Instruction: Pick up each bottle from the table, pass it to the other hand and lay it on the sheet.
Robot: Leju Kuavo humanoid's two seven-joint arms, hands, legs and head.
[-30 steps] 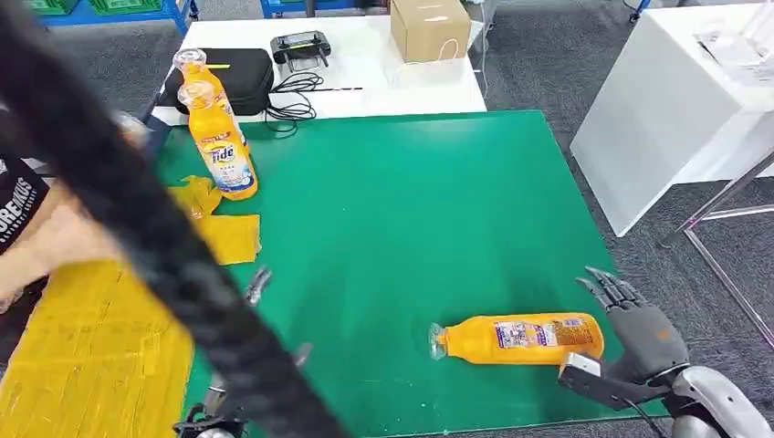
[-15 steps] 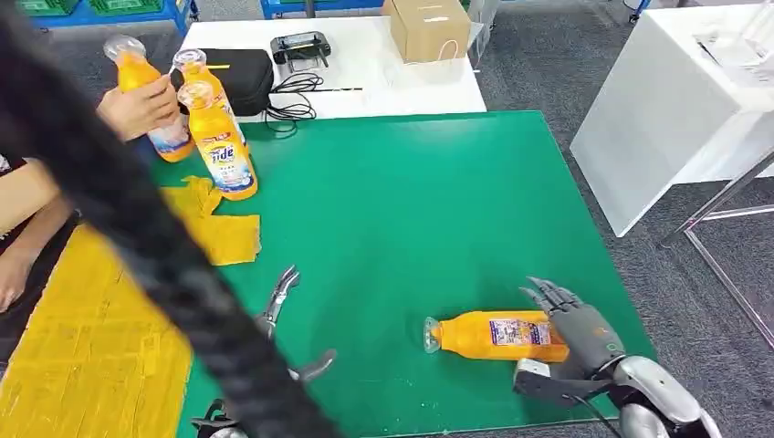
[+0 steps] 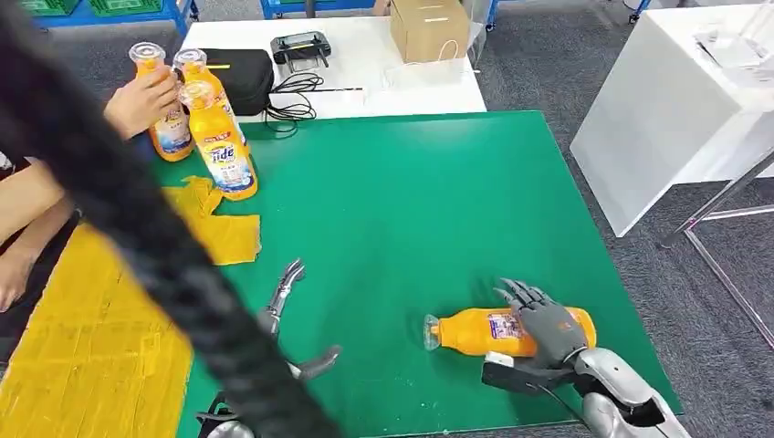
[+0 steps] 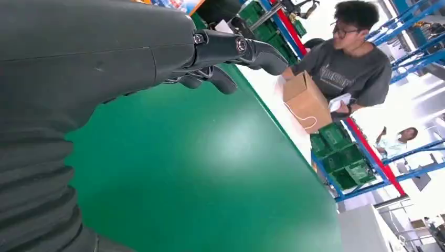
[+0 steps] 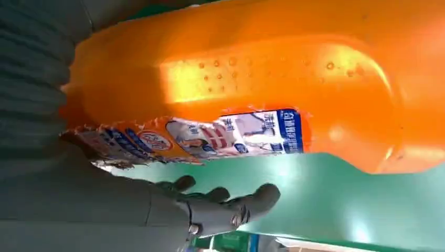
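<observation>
Head view: the right hand (image 3: 546, 327) is seen laid over the middle of an orange bottle (image 3: 475, 332) that lies on its side on the green desk (image 3: 411, 210), near the front edge, cap pointing toward the robot's left. The fingers (image 3: 522, 297) are spread across the top of the bottle's label and the thumb (image 3: 511, 376) is set apart below it, on the near side; the grasp has not been closed on the bottle. In the right wrist view the bottle's orange body (image 5: 262, 68) and torn label are shown close against the palm, with the dark fingers (image 5: 231, 202) held out straight over the green surface.

The left hand (image 3: 292, 319) is held above the desk near the front left, fingers apart and nothing held; in the left wrist view its fingers (image 4: 231, 50) are stretched out over bare green surface.

Farther out, at the far left corner of the desk, two orange bottles (image 3: 217, 137) stand upright, and a third bottle (image 3: 162, 108) is being held beside them by a person's hand (image 3: 139, 102). A yellow sheet (image 3: 91, 338) lies along the left side. Beyond the green surface, a black case (image 3: 239, 78), a cable (image 3: 297, 96) and a cardboard box (image 3: 429, 27) are set on a white table (image 3: 365, 73)
</observation>
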